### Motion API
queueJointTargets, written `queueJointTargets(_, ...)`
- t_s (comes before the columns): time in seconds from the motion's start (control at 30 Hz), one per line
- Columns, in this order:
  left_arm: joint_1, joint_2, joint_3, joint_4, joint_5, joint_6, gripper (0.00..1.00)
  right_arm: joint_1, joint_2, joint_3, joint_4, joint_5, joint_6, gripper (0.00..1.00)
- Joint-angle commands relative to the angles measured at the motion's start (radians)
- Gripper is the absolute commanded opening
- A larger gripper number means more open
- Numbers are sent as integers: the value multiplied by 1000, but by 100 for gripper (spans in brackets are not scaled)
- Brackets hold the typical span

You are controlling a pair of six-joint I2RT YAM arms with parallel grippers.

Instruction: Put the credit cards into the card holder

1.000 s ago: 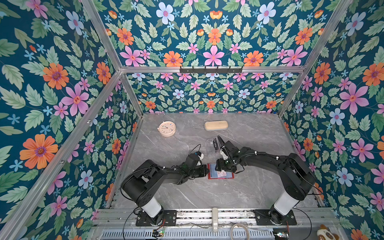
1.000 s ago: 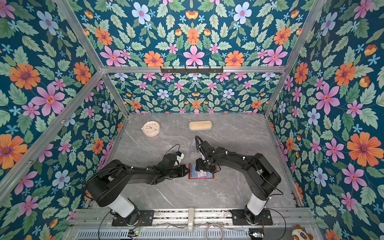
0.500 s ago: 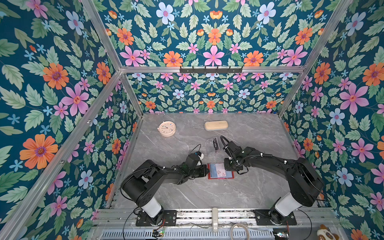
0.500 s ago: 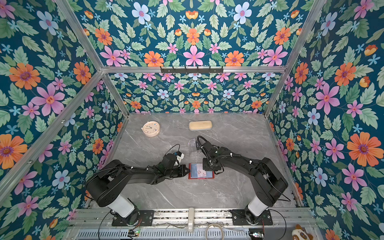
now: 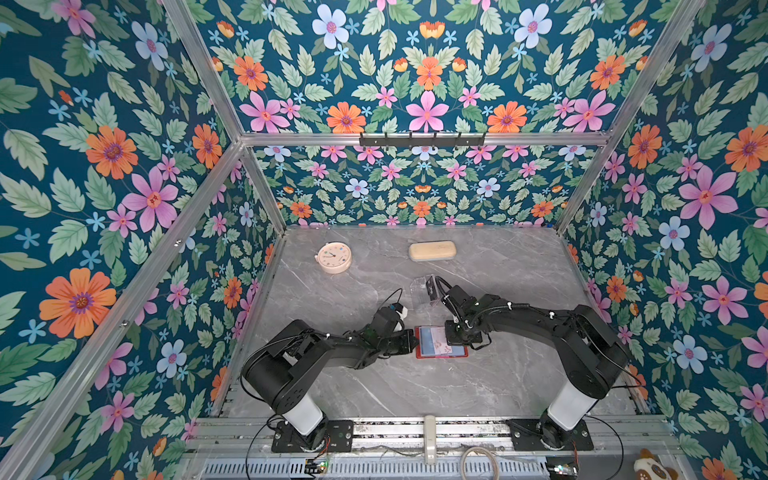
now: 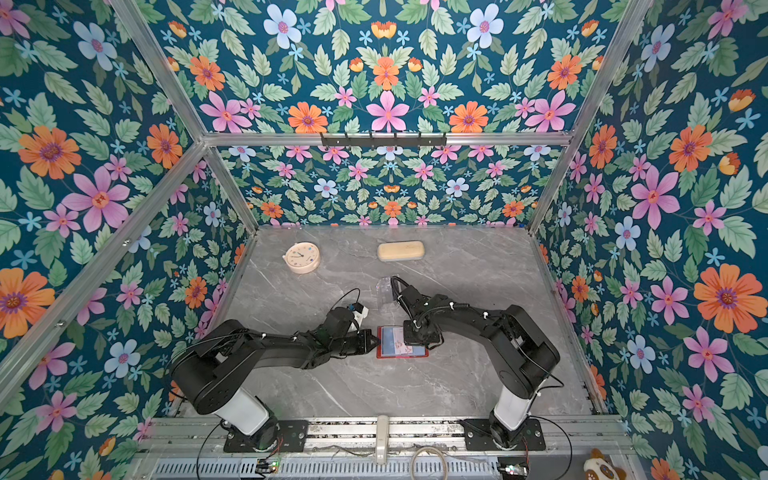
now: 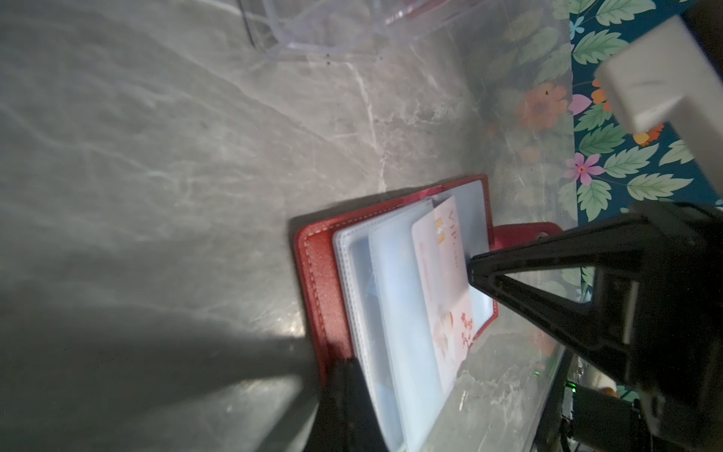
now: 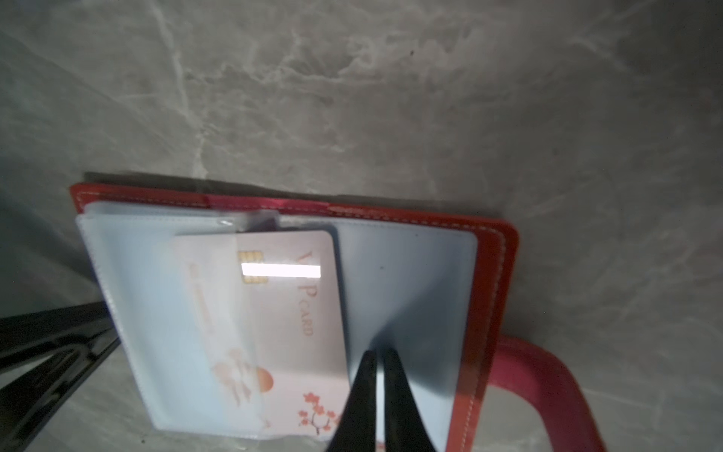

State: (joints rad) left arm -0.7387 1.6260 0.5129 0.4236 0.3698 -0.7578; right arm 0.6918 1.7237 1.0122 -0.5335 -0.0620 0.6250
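Down from beside the clear stand (image 5: 420, 293), the right gripper (image 8: 377, 354) sits on the open card holder (image 8: 506, 281) on the counter (image 5: 415, 395), jaws narrowed from wide to nearly touching and empty. Their tips meet the edge of the pale pink card (image 8: 289, 313), half in a sleeve, likely to push it home; the left gripper (image 5: 409, 343), jaws closed, pins the holder's edge.
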Motion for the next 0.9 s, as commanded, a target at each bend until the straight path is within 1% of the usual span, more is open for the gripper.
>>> queueJointTargets(0.0, 0, 12, -10, -146, -68, 7, 0, 1, 18, 0, -2, -10, -2, 13)
queueJointTargets(0.13, 1, 17, -10, -147, -68, 6, 0, 2, 30, 0, -8, -12, -7, 23)
queueJointTargets(0.27, 0, 18, -11, -146, -68, 6, 0, 3, 38, 1, -19, -4, -13, 39)
queueJointTargets(0.37, 1, 19, -13, -144, -69, 6, 0, 3, 39, 2, -26, 2, -15, 43)
queueJointTargets(0.5, 1, 20, -14, -145, -67, 4, 0, 8, 17, 5, -29, 10, -13, 43)
queueJointTargets(0.6, 0, 17, -16, -144, -68, 5, 0, 14, -13, 7, -18, 0, -12, 41)
queueJointTargets(0.77, 0, 12, -19, -146, -70, 3, 0, 20, -28, 19, 5, -32, -13, 32)
queueJointTargets(0.83, 1, 13, -19, -144, -70, 3, 0, 19, -19, 25, 16, -43, -13, 25)
queueJointTargets(0.87, -1, 12, -19, -145, -70, 2, 0, 20, -15, 29, 18, -44, -13, 24)
